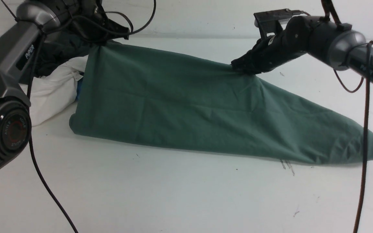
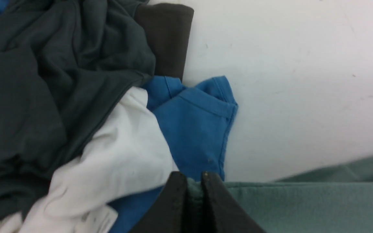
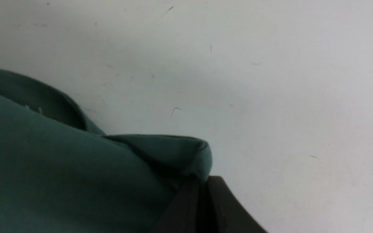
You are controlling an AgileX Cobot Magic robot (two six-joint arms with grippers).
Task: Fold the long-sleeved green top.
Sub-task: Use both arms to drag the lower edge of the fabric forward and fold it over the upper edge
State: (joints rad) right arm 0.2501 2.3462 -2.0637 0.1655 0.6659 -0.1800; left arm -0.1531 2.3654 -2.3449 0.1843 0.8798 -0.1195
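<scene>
The green long-sleeved top hangs as a wide sheet across the middle of the white table, its lower edge resting on the surface. My left gripper is shut on its upper left corner and holds it raised; the green cloth shows pinched between the fingers in the left wrist view. My right gripper is shut on the upper edge further right; a green fold bunches at its tips. The top slopes down to a cuffed end at the right. Neck, tag and logo are hidden.
A pile of other clothes lies at the far left behind the top: a dark grey garment, a white one and a blue one. The white one also shows in the front view. Black cables hang from both arms.
</scene>
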